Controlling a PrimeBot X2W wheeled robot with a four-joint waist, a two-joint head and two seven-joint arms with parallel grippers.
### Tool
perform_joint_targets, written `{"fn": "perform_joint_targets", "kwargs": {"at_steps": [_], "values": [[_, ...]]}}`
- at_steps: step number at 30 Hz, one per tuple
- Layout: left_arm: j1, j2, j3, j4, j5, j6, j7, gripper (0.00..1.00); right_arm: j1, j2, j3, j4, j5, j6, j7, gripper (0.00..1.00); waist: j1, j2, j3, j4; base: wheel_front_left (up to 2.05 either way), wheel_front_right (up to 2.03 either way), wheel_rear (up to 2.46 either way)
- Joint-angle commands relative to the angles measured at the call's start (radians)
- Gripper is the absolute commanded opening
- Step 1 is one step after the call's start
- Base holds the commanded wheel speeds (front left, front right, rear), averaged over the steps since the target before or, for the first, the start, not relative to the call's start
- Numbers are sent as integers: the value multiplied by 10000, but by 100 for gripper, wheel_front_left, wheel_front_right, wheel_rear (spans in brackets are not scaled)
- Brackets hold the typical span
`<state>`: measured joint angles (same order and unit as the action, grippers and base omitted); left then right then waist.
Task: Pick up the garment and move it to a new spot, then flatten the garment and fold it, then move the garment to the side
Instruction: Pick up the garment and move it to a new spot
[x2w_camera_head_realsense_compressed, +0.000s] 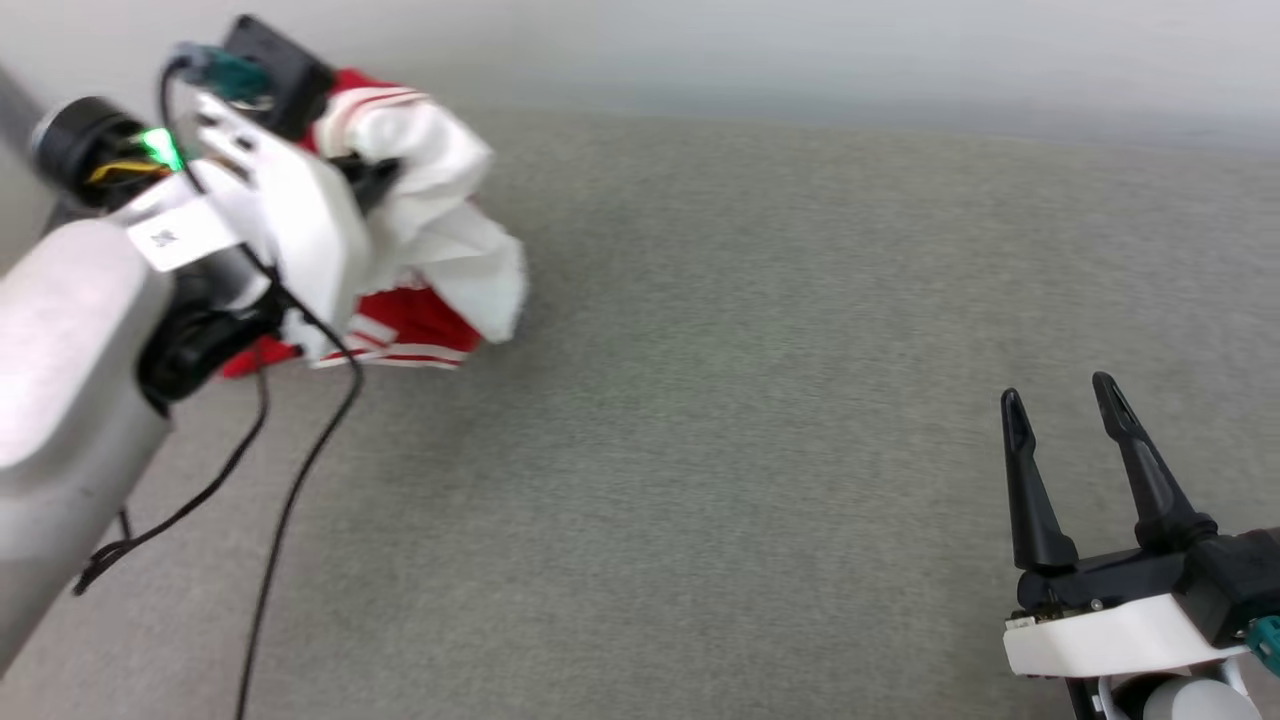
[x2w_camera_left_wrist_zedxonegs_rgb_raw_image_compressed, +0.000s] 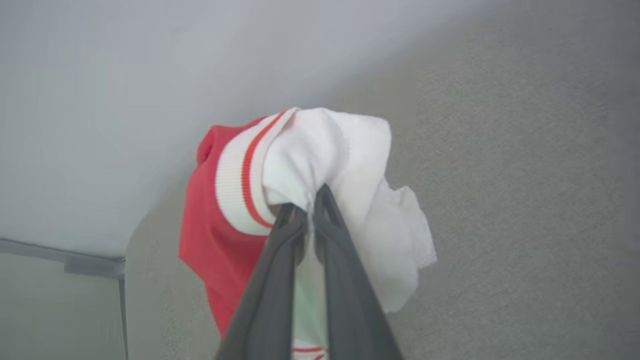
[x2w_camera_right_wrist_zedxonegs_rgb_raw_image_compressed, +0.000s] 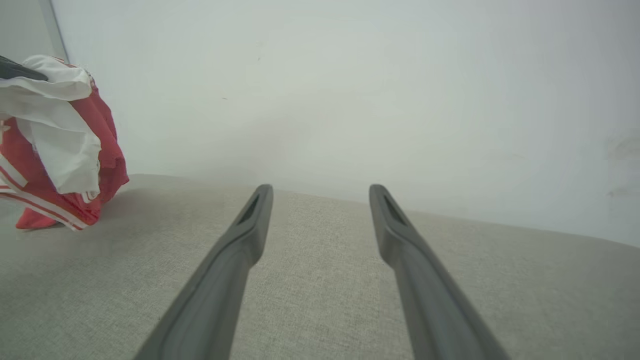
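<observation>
Garment (x2w_camera_head_realsense_compressed: 430, 220) bunched at the table's (x2w_camera_head_realsense_compressed: 750, 400) far left by the wall, left pincer (x2w_camera_left_wrist_zedxonegs_rgb_raw_image_compressed: 310, 200) clenched on its white sleeve; best lift till the red hem clears, then carry centre-ward, where the right pincer (x2w_camera_head_realsense_compressed: 1060, 395) sits released.

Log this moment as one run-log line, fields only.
stage: pick-up | left gripper: shut on garment, white part, bunched | right gripper: open, empty, apart from garment | support: grey fabric surface

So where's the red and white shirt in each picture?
Head view: shirt at upper left, bunched in the left pincer.
Left wrist view: shirt in the middle, pinched by that pincer.
Right wrist view: shirt at the far left edge.
Shared landmark: the grey fabric surface below it, meeting the pale wall.
</observation>
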<state>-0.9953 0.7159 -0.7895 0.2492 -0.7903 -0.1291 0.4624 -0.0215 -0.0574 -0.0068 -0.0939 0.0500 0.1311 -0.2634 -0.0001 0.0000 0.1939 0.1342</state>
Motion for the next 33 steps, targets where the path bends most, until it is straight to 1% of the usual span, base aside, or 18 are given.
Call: {"fn": "perform_joint_targets", "kwargs": {"at_steps": [1, 8, 13, 16, 21, 24, 27, 30, 33], "values": [[-219, -117, -61, -127, 18, -1, -55, 0, 3, 55, -25, 1, 26, -7, -21, 100, 1, 0, -115, -357, 0, 0, 0], [-1053, -1003, -958, -709, 150, -3, -114, 0, -232, 84, -68, -17, 238, -7, -21, 100, 1, 0, 67, -1558, 0, 0, 0], [-1650, -1862, -1905, -639, 163, -2, -296, 0, -356, 87, -146, -30, 540, -7, -21, 100, 1, 0, 369, -2302, 0, 0, 0], [-1874, -2391, -2616, -424, 72, -2, -487, 0, -408, 85, -210, -17, 655, -7, -21, 100, 1, 0, 562, -2589, 0, 0, 0], [-1762, -3166, -4107, 220, -222, -2, -809, 0, -533, 88, -209, -33, 805, -7, -21, 100, 1, 0, 889, -2899, 0, 0, 0], [-1399, -3592, -4686, 720, -363, -2, -927, 0, -642, 85, -230, -32, 847, -7, -21, 100, 1, 0, 1077, -2972, 0, 0, 0], [-918, -3918, -4884, 1093, -227, -2, -732, 0, -666, 85, -250, 8, 880, -7, -21, 100, 1, 0, 1230, -3007, 0, 0, 0], [95, -4240, -4924, 1039, 286, -5, 67, 0, -748, 86, -269, 46, 878, -7, -21, 100, 1, 0, 1320, -3017, 0, 0, 0], [803, -4332, -4904, 866, 656, -3, 658, 0, -798, 86, -292, 76, 847, -7, -21, 100, 1, 0, 1361, -2993, 0, 0, 0]]}}
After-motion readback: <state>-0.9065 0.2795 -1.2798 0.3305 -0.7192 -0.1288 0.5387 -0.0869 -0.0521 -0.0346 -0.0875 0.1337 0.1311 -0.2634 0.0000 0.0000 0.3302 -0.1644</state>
